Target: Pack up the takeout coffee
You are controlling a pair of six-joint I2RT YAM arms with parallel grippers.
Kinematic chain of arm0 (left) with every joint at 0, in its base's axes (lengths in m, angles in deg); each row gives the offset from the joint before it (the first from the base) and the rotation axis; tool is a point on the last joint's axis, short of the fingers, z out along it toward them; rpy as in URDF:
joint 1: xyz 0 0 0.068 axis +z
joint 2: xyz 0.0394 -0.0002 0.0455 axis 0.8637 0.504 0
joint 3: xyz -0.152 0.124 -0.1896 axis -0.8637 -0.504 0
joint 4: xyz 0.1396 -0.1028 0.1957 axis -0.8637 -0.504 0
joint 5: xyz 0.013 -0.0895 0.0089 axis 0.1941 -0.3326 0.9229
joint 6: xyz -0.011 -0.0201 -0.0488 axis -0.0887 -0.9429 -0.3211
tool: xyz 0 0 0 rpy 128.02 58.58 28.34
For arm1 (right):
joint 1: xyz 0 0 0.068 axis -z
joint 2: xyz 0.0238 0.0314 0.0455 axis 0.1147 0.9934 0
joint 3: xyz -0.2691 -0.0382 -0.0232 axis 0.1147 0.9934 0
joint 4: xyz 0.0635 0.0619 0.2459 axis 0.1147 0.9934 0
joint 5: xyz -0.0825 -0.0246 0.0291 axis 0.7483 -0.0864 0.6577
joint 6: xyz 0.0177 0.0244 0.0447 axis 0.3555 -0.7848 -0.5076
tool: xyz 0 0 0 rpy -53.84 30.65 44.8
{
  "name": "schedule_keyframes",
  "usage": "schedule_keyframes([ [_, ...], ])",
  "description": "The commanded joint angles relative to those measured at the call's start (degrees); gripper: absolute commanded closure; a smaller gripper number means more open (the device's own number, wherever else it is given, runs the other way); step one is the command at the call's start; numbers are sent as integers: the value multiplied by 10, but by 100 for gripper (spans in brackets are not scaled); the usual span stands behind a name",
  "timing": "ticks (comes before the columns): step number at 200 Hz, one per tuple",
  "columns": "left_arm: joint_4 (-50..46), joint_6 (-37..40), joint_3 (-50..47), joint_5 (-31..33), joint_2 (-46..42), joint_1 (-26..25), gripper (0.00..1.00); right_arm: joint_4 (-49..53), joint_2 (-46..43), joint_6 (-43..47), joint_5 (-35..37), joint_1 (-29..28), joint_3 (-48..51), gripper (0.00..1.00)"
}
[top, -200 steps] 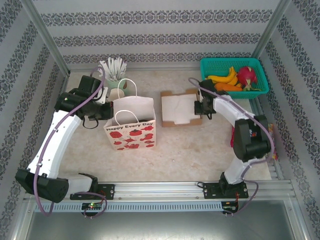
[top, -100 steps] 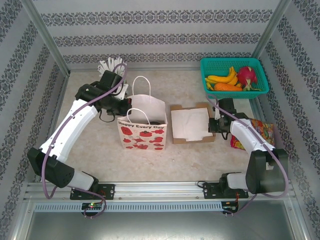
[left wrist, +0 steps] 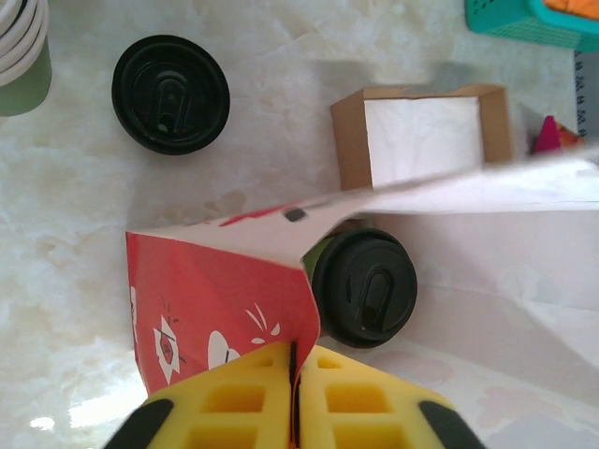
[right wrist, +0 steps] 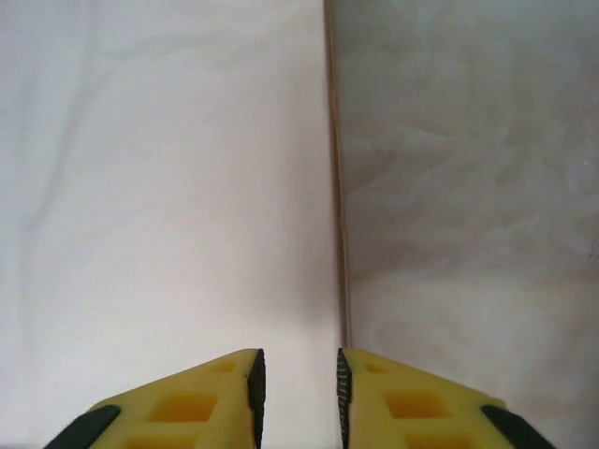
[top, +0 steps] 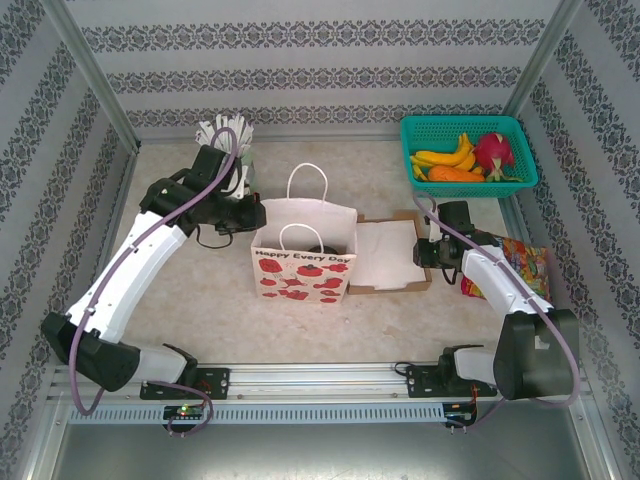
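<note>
Left wrist view: one takeout coffee (left wrist: 363, 288) stands upright inside the paper bag (left wrist: 211, 299), lid up, long axis vertical; a second cup (left wrist: 170, 94) stands likewise outside it. Likely light, crushable and spill-prone, they want holding round the paper wall below the lid. The left gripper (left wrist: 293, 398) pinches the bag's rim; the right gripper (right wrist: 298, 393) stands parted over the cardboard tray (right wrist: 333, 168) beside the bag.

A cup (left wrist: 363, 288) stands inside the bag (top: 300, 275); a box (top: 387, 252) lies just right.

White bag (top: 300, 272), red flower print; black cup lids (left wrist: 170, 94); teal basket (top: 470, 122); marbled table (top: 225, 320)
</note>
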Motion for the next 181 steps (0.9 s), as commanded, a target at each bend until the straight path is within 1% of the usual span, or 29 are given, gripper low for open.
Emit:
schedule_keyframes([
  [1,5,-14,-4,-13,-14,-4,85,8,-7,-3,-7,-7,-13,63],
  [17,7,-13,-11,-20,-21,1,83,18,-11,-20,0,-9,-30,47],
  [29,9,-14,-18,-19,-27,6,82,25,-13,-42,-2,-15,-44,32],
  [37,14,-16,-24,-21,-34,11,78,30,-10,-62,-5,-21,-54,27],
  [47,20,-19,-31,-24,-45,15,75,35,-4,-87,-6,-37,-64,25],
  [65,28,-21,-43,-26,-64,23,67,55,17,-143,24,-69,-85,21],
  [77,33,-20,-51,-35,-75,29,65,64,41,-172,30,-87,-97,18],
  [88,37,-18,-56,-52,-83,35,63,75,70,-177,31,-104,-113,15],
  [99,36,-12,-56,-57,-91,41,61,98,106,-177,58,-122,-136,13],
  [115,36,-2,-54,-32,-108,48,50,125,157,-169,84,-139,-169,11],
  [128,40,6,-56,-3,-122,54,47,128,185,-166,83,-147,-186,8],
  [130,42,7,-56,0,-124,54,47,128,189,-167,82,-148,-188,7],
  [132,43,8,-57,4,-126,54,47,126,196,-167,80,-149,-191,4],
  [135,46,8,-58,9,-129,55,46,125,199,-168,80,-150,-193,3],
  [152,66,8,-71,38,-145,57,44,119,226,-172,71,-155,-208,2],
  [159,73,3,-76,56,-151,57,39,116,237,-173,70,-156,-213,2],
  [181,100,-16,-99,112,-170,58,15,119,268,-173,73,-164,-232,3],
])
